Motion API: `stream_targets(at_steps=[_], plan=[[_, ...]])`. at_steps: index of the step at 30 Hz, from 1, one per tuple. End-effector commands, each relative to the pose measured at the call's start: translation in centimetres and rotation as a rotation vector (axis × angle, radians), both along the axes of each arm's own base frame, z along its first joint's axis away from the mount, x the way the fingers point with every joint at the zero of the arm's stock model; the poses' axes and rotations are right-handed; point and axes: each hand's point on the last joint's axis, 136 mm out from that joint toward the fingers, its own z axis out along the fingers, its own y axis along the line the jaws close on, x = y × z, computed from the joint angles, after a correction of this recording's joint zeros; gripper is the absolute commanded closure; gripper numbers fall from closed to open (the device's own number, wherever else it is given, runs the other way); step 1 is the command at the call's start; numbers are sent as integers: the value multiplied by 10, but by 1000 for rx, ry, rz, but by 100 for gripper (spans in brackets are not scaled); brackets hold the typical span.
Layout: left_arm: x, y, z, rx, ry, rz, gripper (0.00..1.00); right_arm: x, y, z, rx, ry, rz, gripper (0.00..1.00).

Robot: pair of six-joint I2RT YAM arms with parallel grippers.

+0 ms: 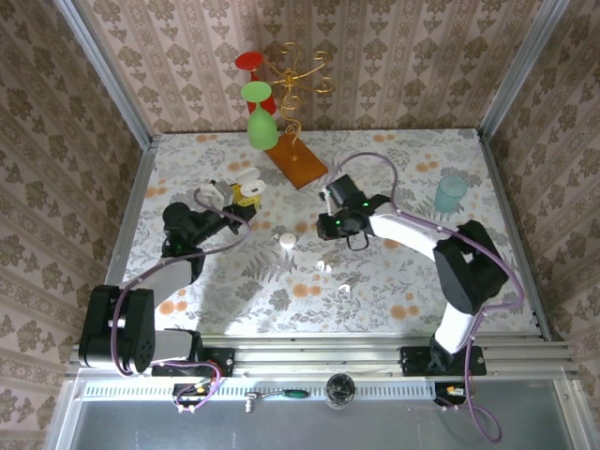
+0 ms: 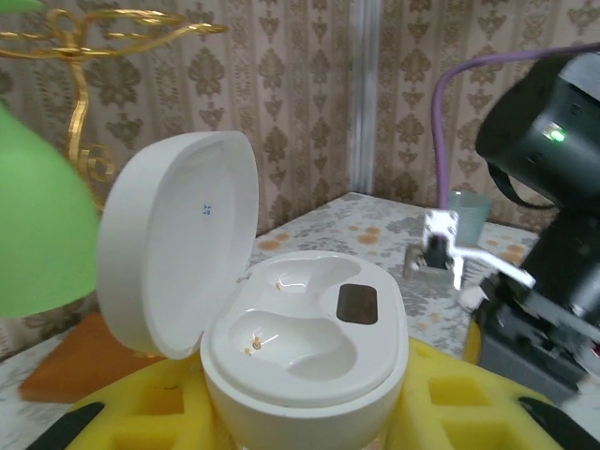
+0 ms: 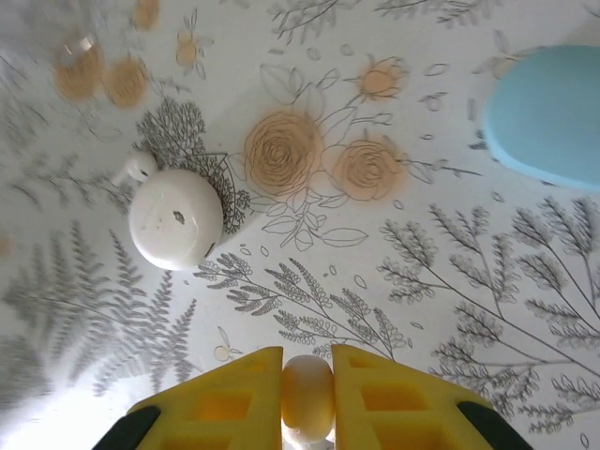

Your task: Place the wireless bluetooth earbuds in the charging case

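Observation:
The white charging case [image 2: 300, 347] stands with its lid [image 2: 178, 234] swung open and both moulded wells empty. My left gripper [image 2: 302, 417] is shut on its base, a yellow finger on each side; from above the case [image 1: 248, 178] shows at the left gripper [image 1: 246, 194]. My right gripper [image 3: 307, 398] is shut on a small white earbud [image 3: 307, 392] and hangs over the table just right of the case, at the middle [image 1: 328, 202]. Another white earbud [image 3: 176, 217] lies on the cloth below it. Loose earbuds [image 1: 287, 240] [image 1: 323, 265] [image 1: 344, 288] lie mid-table.
A pale blue pebble-shaped case [image 3: 553, 112] lies to the right under the right wrist. A gold stand on a wooden base [image 1: 298, 161] holds green [image 1: 262, 127] and red glasses at the back. A teal cup [image 1: 451, 194] stands at the right. Walls enclose the table.

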Motion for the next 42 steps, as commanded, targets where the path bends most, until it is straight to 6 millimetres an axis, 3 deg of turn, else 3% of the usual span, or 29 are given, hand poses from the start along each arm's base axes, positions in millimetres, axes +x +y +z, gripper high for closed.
stream_targets(at_steps=[1,8,15,23,32,33,42], plan=[[-6,-16,6,15,-74,-29,69,-6,5,25,265,79,-63,81],[-15,-47,-1,25,-78,-98,69,-3,-19,43,546,148,-162,82],[-15,-68,-7,-4,-106,-86,69,-6,-18,81,763,131,-157,82],[-12,-92,-22,32,-143,-74,69,-19,-11,139,769,-17,-92,83],[-15,-116,-33,60,-158,-105,69,-16,23,177,718,-140,-7,83],[-16,-118,-33,60,-160,-108,69,-12,27,168,701,-125,-7,83],[-21,-129,-28,41,-155,-129,69,-4,40,161,631,-136,30,83]])
